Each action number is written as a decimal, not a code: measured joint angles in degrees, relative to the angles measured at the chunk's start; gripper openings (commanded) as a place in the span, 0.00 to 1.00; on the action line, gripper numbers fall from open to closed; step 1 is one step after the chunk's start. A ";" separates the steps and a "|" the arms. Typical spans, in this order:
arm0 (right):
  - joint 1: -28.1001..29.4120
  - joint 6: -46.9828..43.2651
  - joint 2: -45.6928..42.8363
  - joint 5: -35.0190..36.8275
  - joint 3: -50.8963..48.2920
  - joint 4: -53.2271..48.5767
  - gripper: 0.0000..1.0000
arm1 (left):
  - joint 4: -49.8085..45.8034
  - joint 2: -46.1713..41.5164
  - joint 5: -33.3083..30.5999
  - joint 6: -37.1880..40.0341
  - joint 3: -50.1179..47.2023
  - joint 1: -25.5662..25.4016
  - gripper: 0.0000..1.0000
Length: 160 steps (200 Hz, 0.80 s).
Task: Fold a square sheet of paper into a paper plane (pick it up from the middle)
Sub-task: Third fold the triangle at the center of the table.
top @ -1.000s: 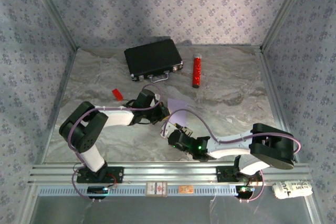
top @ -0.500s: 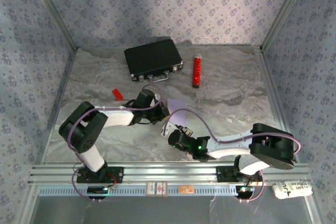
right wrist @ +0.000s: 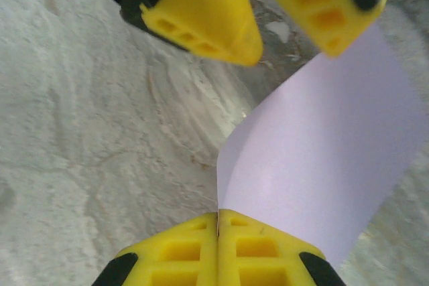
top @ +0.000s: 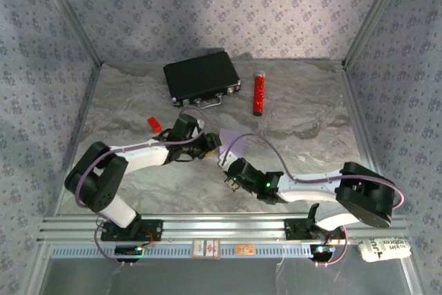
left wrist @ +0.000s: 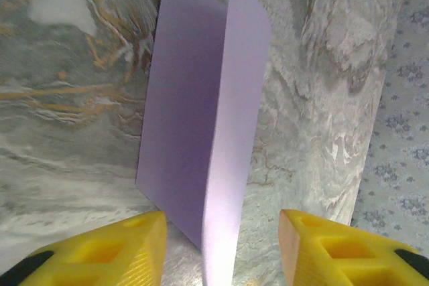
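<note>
The square sheet of paper (top: pixel 233 137) is pale lilac and sits mid-table between my two grippers. In the right wrist view the paper (right wrist: pixel 328 152) curves upward, and my right gripper (right wrist: pixel 218 222) is shut on its near edge. My left gripper (top: pixel 208 144) is open. In the left wrist view the bent paper (left wrist: pixel 201 112) stands up on edge, and its near end reaches into the gap between the yellow fingers of my left gripper (left wrist: pixel 221 249) without touching them. The left fingers (right wrist: pixel 201 25) also show beyond the sheet in the right wrist view.
A black case (top: pixel 202 77) lies at the back, with a red cylinder (top: pixel 259 93) to its right. A small red block (top: pixel 155 124) sits left of the left gripper. Patterned walls close in the marbled table (top: pixel 311 122) on three sides.
The left arm has lifted slightly, with its elbow swinging left. The right gripper has turned a little but barely moved, staying on the paper's edge.
</note>
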 measured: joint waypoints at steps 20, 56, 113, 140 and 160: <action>-4.02 2.78 -1.09 -8.28 -0.02 -0.02 0.04 | -2.80 -3.08 -1.38 1.20 0.00 1.18 0.48; -10.49 7.82 -1.90 -22.14 0.09 -1.70 0.05 | -5.42 -6.05 -2.43 2.91 0.02 2.32 0.41; -14.80 13.14 0.00 -37.57 1.22 -4.44 0.05 | -5.64 -4.55 0.09 4.83 1.55 2.32 0.24; -14.82 15.76 1.27 -40.28 1.22 -3.63 0.05 | -5.35 -0.55 2.40 5.62 4.42 2.23 0.19; -14.84 17.22 1.95 -40.87 1.22 -2.73 0.05 | -5.20 3.32 3.48 6.45 6.75 1.60 0.16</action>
